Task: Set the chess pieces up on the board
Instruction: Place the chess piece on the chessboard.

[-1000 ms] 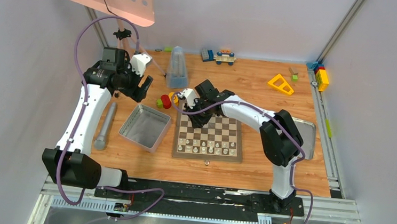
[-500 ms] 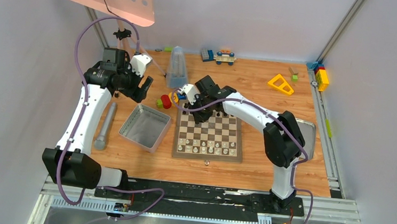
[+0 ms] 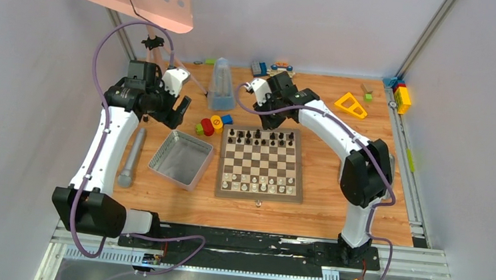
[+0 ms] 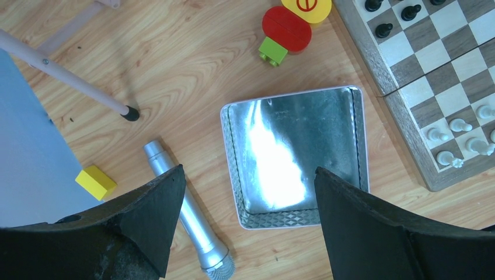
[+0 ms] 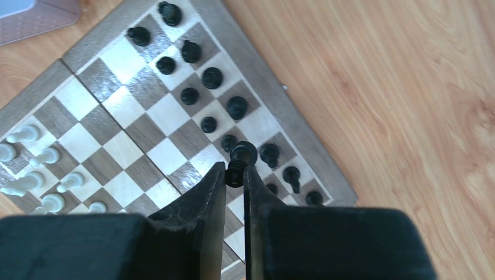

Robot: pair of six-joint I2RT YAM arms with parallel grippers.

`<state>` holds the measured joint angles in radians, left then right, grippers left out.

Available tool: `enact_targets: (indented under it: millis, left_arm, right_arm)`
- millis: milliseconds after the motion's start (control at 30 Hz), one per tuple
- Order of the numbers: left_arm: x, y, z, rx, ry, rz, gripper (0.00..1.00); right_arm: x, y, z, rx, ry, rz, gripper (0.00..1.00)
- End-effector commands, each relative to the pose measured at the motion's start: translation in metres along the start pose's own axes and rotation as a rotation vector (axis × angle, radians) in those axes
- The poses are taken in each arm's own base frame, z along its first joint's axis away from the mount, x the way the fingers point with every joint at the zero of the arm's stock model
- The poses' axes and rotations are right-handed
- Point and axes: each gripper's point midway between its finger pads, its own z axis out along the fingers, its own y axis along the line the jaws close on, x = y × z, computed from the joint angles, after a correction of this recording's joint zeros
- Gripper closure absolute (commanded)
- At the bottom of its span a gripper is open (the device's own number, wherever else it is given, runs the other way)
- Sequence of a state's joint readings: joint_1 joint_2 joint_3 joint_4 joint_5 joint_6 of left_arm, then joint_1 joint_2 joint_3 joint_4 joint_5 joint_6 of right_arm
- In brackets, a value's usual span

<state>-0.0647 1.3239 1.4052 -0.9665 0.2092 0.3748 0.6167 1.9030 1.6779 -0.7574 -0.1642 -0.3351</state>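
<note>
The board [image 3: 261, 160] lies mid-table with black chess pieces [image 3: 259, 138] along its far rows and white chess pieces [image 3: 259, 180] along its near rows. A metal clasp sits at the near edge. My right gripper [image 3: 271, 117] hangs above the board's far edge, shut on a black piece [image 5: 241, 156] at its fingertips [image 5: 217, 175]. In the right wrist view the board [image 5: 134, 114] sits well below it. My left gripper [image 4: 248, 171] stands open with nothing in it, over the grey tray [image 4: 230, 151] left of the board [image 4: 435, 55].
The grey tray [image 3: 180, 156] and a silver microphone [image 3: 131, 157] lie left of the board. Red, yellow and green blocks [image 3: 210, 126] sit by its far left corner. A grey cone-shaped case [image 3: 221, 84], a yellow wedge [image 3: 350, 104] and toy blocks [image 3: 274, 68] stand at the back.
My right gripper has shut on a black piece at the board's far left corner and lifted it up and toward the back. The left arm has not moved.
</note>
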Motion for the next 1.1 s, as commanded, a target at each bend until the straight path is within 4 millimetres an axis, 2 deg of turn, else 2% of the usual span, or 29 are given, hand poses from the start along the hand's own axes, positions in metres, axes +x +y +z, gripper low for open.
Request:
enact_targets:
  millis: [0, 633, 1067]
  left_arm:
    - [-0.012, 0.001, -0.012, -0.015, -0.07, -0.003, 0.11]
    - [-0.013, 0.003, -0.015, -0.036, -0.078, 0.002, 0.1]
    - [-0.011, 0.002, -0.014, -0.03, -0.075, 0.002, 0.1]
  right_arm:
    - [-0.011, -0.018, -0.008, 0.042, -0.017, 0.017, 0.99]
    - [0.007, -0.025, 0.031, 0.0, 0.047, 0.06, 0.99]
    - [0.014, -0.027, 0.046, -0.011, 0.074, 0.063, 0.98]
